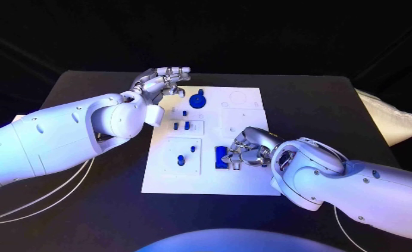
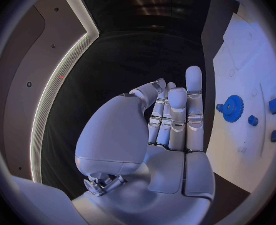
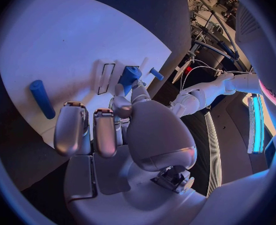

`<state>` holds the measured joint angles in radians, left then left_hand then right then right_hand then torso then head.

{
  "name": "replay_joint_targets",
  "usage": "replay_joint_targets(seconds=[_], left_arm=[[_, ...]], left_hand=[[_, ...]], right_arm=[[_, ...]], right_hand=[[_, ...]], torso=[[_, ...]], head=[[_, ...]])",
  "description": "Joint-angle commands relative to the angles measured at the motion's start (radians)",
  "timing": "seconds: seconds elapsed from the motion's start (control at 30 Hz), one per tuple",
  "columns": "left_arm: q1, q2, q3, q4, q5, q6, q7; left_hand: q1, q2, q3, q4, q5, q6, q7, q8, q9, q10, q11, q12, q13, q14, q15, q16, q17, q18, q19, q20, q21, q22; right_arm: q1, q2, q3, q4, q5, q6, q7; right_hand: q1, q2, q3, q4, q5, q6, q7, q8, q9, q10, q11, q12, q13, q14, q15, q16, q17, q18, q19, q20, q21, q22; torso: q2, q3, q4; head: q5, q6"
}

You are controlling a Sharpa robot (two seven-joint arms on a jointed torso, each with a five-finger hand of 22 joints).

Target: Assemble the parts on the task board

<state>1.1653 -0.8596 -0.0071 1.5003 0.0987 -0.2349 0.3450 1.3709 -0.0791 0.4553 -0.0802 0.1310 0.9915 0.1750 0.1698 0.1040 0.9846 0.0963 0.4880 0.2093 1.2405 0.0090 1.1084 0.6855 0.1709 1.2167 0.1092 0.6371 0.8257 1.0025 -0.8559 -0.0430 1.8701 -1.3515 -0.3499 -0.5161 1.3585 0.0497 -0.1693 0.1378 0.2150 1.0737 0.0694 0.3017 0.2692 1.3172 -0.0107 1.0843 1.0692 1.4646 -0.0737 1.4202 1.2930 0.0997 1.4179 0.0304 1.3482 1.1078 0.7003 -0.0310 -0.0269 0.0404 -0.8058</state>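
The right hand (image 1: pixel 247 148) was above the white task board (image 1: pixel 244 180), fingers curled near a blue part (image 3: pixel 129 77). The left hand (image 1: pixel 161 81) hovered open at the board's far corner, beside a blue gear (image 1: pixel 198 100).

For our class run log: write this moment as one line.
left robot hand: open, above white flat task board far edge | right robot hand: above board, by blue block

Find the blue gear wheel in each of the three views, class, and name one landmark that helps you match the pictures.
Head view: the blue gear wheel lies near the far edge of the task board, just beside the left hand.
Left wrist view: the gear lies on the white board beyond the open fingers.
Right wrist view: the gear is not in it.
Shared landmark: the white task board.
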Motion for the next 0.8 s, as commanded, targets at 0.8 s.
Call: replay_joint_targets(seconds=[0.8], left_arm=[[0.0,-0.002,0.0,0.002,-0.006,0.023,0.002]], left_hand=[[0.008,0.002,0.0,-0.007,0.002,-0.01,0.0,0.005,-0.002,-0.011,0.002,0.005,-0.002,-0.008,0.003,-0.004,-0.004,0.012,-0.007,0.0,-0.007,-0.002]], right_arm=[[-0.007,-0.005,-0.003,0.006,-0.037,0.076,0.084]], right_hand=[[-0.025,-0.011,-0.024,-0.001,-0.033,0.016,-0.012,0.02,0.022,0.043,-0.009,0.059,0.068,0.065,-0.013,0.012,0.029,-0.019,0.013,-0.012,0.019,0.027]], torso=[[0.0,0.0004,0.0004]], head=[[0.008,-0.001]])
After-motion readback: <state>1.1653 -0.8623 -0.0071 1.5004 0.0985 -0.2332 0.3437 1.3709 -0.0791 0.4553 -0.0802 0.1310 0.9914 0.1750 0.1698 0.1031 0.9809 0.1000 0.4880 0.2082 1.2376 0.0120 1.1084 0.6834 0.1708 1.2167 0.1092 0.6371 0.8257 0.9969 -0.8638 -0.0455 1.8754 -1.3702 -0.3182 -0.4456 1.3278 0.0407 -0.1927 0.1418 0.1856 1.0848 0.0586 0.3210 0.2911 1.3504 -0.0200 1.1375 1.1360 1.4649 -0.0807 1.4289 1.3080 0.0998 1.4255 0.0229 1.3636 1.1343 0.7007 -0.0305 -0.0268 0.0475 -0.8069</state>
